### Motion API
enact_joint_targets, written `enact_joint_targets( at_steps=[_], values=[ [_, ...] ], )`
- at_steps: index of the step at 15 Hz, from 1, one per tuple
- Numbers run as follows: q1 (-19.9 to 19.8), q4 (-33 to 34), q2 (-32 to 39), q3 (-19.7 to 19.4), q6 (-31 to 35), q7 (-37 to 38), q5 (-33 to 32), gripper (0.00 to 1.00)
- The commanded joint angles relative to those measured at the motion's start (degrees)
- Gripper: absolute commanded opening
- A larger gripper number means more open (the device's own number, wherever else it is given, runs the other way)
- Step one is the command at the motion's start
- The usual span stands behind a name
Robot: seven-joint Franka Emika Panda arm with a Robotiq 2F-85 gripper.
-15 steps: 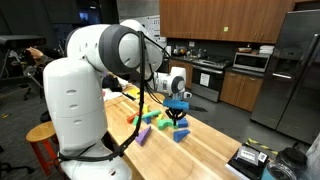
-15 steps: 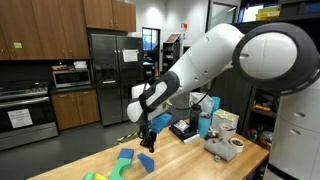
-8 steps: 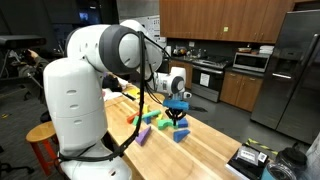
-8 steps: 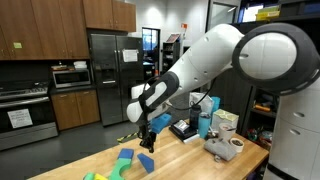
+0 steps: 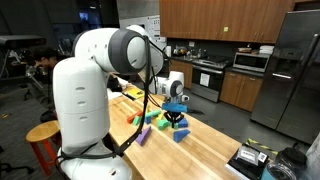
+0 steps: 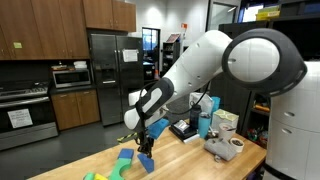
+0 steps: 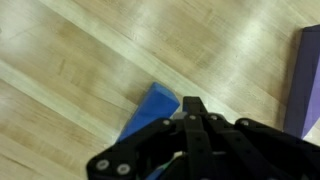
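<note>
My gripper (image 7: 192,104) is shut, its black fingers pressed together with nothing visible between them. Its tips appear right at the edge of a blue block (image 7: 148,117) lying on the wooden table (image 7: 70,60); whether they touch it I cannot tell. In both exterior views the gripper (image 5: 177,122) (image 6: 146,149) points down over that blue block (image 5: 181,136) (image 6: 147,163). A purple block (image 7: 305,80) lies at the right edge of the wrist view.
Green, yellow, orange and purple blocks (image 5: 150,124) are strewn around the blue one, with green pieces (image 6: 125,160) beside it. A black device (image 5: 250,160), a grey object (image 6: 226,148) and a blue cup (image 6: 204,125) stand at the table's far end. A stool (image 5: 42,134) is by the robot base.
The arm has come down a little, bringing the shut gripper closer to the blue block. The blocks have not moved.
</note>
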Motion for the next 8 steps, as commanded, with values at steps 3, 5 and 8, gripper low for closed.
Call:
enact_joint_targets(
  at_steps=[3, 5, 8],
  values=[
    [-0.71, 0.11, 0.62, 0.15, 2.29, -2.98, 2.51, 0.0],
    [-0.84, 0.13, 1.18, 0.2, 2.94, -3.73, 3.02, 0.0],
    [-1.08, 0.25, 2.34, 0.32, 3.81, -4.85, 3.87, 0.0]
  ],
)
